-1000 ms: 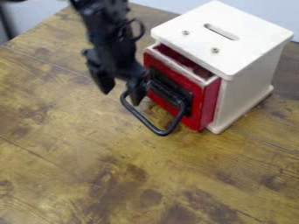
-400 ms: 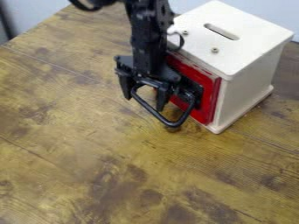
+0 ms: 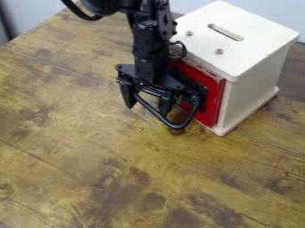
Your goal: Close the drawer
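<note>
Okay, so the red drawer point(image 3: 216, 100) is seen right of centre, set in the front of a pale wooden cube casing point(image 3: 248, 58) that's parked in the upper right of the frame. A slot point(image 3: 226, 32) is cut in the casing's top, with a couple of screws point(image 3: 219, 52) spotted near it. Most of the drawer front is blocked by the black gripper point(image 3: 146, 102), which is brought in from the top of the frame and pointed down at about mid-picture. Its jaws are held apart, one finger on each side. The black wire loop handle point(image 3: 177, 128) is stuck out toward the lower left, angled down over the brown wood-grain tabletop point(image 3: 84, 165). It's partly covered by the gripper, so whether the two are touching can't be told. The drawer is pushed in, nearly flush with the casing front. A thin black cable point(image 3: 184, 46) is looped beside the arm point(image 3: 149, 36), over the casing's near edge.
</note>
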`<state>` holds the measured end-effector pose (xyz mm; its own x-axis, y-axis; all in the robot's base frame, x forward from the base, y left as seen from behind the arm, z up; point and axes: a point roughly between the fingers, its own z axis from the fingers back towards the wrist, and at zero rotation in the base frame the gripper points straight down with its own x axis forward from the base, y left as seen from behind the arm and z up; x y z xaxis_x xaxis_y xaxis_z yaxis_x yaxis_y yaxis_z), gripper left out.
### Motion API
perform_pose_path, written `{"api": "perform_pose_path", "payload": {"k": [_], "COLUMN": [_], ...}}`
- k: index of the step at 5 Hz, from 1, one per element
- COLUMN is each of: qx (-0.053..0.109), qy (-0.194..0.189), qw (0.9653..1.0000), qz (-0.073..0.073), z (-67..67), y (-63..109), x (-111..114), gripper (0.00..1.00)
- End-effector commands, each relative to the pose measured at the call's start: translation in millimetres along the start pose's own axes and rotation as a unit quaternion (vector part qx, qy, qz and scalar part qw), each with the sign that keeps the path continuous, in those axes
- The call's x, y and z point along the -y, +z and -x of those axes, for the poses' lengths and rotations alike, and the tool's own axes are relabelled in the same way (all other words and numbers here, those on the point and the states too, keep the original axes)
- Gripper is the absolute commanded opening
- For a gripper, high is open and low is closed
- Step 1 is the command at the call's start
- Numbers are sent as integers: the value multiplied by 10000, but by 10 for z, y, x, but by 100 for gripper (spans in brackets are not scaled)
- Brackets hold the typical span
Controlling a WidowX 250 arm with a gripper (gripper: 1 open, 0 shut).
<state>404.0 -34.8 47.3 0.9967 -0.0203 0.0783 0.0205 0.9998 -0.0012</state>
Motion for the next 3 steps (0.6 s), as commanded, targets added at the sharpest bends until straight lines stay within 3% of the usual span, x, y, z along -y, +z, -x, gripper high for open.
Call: {"api": "perform_pose_path", "payload": {"k": [1,3], "qx": [528,553], "qy": [182,293], "qw": [9984,9980], "qz": [24,-23], "z": [-199,-143], "y": [214,410], "x": [-24,-255], "gripper": [100,100]}}
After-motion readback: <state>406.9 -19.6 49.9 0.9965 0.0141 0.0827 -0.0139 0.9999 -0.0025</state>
